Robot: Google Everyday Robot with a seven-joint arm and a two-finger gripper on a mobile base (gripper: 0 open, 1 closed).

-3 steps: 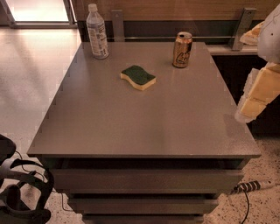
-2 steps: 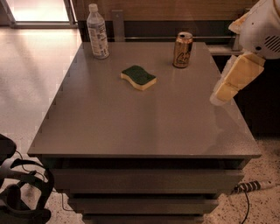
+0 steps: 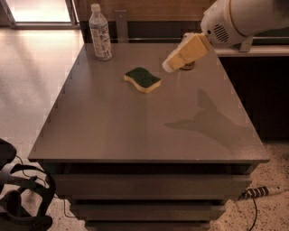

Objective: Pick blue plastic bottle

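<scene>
Over the table's (image 3: 135, 131) far-right part hangs the gripper (image 3: 171, 64), tilted down-left; it's open. At far-left corner the blue plastic bottle (image 3: 100, 34) stands upright, untouched, well apart. Green sponge (image 3: 142, 79) lies btwn them.

likely an office: grey table (image 3: 135, 131), speckled floor (image 3: 274, 215), wood wall panel (image 3: 153, 9); claw (image 3: 169, 66) over the table's far side.

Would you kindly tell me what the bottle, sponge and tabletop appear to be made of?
Blue plastic bottle: clear, faintly bluish plastic, see-through above its label. Sponge: yellow foam under a green scouring layer. Table: probably grey laminate or metal, semi-matte, showing soft reflections. The gripper hovers right of the sponge.
</scene>
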